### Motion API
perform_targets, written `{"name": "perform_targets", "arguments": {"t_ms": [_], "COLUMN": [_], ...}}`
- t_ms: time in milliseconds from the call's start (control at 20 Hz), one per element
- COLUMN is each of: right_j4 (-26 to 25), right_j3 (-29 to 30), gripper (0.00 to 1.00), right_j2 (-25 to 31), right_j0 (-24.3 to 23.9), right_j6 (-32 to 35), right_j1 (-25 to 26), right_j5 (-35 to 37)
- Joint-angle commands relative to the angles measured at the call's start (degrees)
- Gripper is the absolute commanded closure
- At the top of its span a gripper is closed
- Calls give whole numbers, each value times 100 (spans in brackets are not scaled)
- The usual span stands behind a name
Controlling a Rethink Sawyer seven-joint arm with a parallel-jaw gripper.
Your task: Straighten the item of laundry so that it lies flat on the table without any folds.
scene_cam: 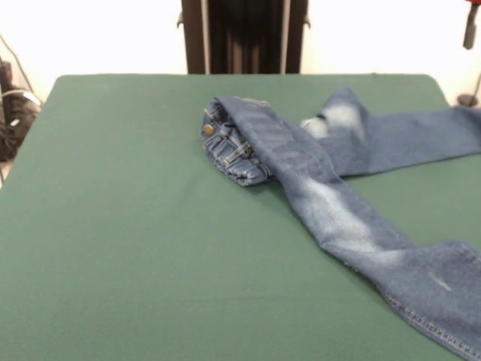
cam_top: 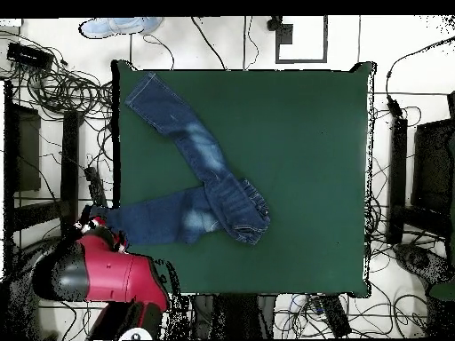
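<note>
**Locating the jeans and the tool**

Lying on the large rectangular dark green cloth-covered surface (scene_cam: 113, 226) (cam_top: 311, 160) is a small pair of dark blue denim jeans (scene_cam: 331, 173) (cam_top: 200, 191) with faded pale patches.

The garment is not flat.
- **Waist:** the waist end (scene_cam: 229, 150) (cam_top: 249, 213) is bunched and folded over on itself near the middle of the surface. A round brass button (scene_cam: 208, 129) shows on its outer side.
- **Legs:** the two legs spread apart in a V from the waist.
  - In the overhead view, one leg runs diagonally to the upper left corner of the surface, with its hem just inside the edge.
  - In the same view, the other leg runs to the left edge of the surface, where its hem reaches the edge beside the red and black arm (cam_top: 115, 275).
  - In the front view, the first leg crosses over the base of the second.

The rest of the surface, including the whole side away from the legs, is bare cloth.

In the front view the tool (scene_cam: 471, 26) shows only as a small red and dark shape at the top right corner. It is above and beyond the end of the second leg, raised clear of the denim and well apart from the bunched waist. Whether it is spread or closed cannot be told from either view.

Loose dark cables (cam_top: 53, 89) lie on the floor around the surface.
</note>
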Motion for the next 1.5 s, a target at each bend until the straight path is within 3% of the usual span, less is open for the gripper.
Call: {"name": "perform_targets", "arguments": {"t_ms": [50,400,600,1050,1500], "right_j4": [-416,-1159,-1522,-2219,-2831], "right_j3": [-1339,-2014,-2255,-2356,-2351], "gripper": [0,0,0,0,0], "right_j2": [-476,113,382,1109,1631], "right_j0": [-292,-1416,-1870,-2875,-3459], "right_j6": [495,-490,-728,-1066,-1020], "right_j1": [642,833,874,1120,1378], "right_j5": [1220,1505,1655,1353,1035]}}
